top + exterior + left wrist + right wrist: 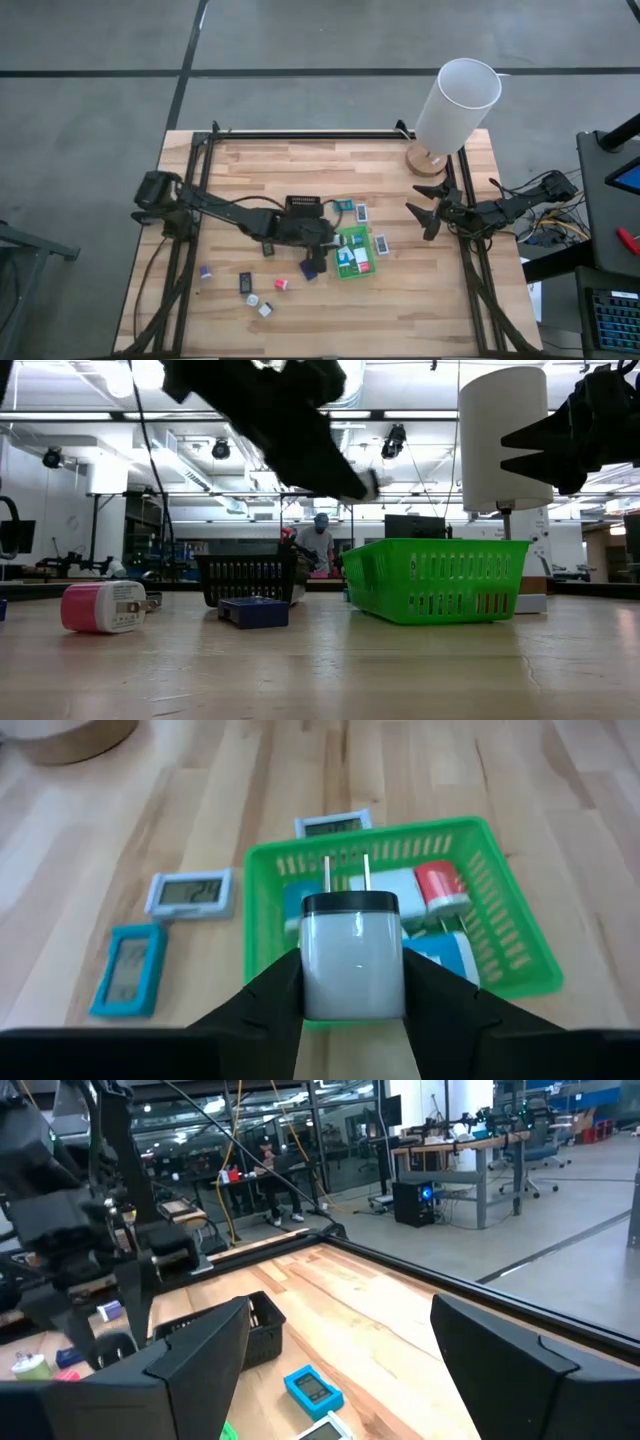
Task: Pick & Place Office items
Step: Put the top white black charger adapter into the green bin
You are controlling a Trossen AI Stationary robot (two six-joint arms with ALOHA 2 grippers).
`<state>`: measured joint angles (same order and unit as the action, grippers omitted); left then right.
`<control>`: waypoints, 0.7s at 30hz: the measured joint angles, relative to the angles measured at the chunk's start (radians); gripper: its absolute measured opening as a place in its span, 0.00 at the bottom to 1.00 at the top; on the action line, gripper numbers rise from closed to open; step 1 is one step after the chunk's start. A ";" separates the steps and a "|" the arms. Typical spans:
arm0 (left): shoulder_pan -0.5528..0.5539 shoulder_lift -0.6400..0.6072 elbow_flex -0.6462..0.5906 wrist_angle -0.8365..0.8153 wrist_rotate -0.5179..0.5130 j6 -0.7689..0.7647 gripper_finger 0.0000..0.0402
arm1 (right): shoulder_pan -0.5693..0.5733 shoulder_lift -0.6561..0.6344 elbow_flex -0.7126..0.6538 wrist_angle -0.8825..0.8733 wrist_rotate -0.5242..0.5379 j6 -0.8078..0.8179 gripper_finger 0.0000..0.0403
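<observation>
The charger (352,956), pinched by its flat sides in our left gripper (352,982) above the green tray (520,952), looks light, rigid and slick, while our right gripper (428,213) waits spread.

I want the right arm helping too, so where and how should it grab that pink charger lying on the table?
Grip the pink charger across its flat sides, coming from straight above. It lies on its side, prongs level with the table, clear of the dark blue piece. Keep off the prongs.
</observation>
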<state>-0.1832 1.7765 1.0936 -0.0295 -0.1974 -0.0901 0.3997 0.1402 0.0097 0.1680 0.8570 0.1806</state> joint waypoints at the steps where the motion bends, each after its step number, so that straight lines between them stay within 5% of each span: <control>1: 0.003 0.021 0.021 -0.007 0.001 0.011 0.37 | 0.000 0.000 0.000 0.000 0.000 0.000 0.77; 12: 0.081 0.188 0.213 -0.115 0.101 0.031 0.37 | 0.000 0.000 0.000 0.000 0.000 0.000 0.74; 21: 0.105 0.205 0.227 -0.125 0.158 0.027 0.40 | 0.000 0.000 0.000 0.000 0.000 0.000 0.76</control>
<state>-0.0784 1.9816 1.3209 -0.1547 -0.0391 -0.0629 0.3999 0.1401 0.0097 0.1679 0.8574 0.1805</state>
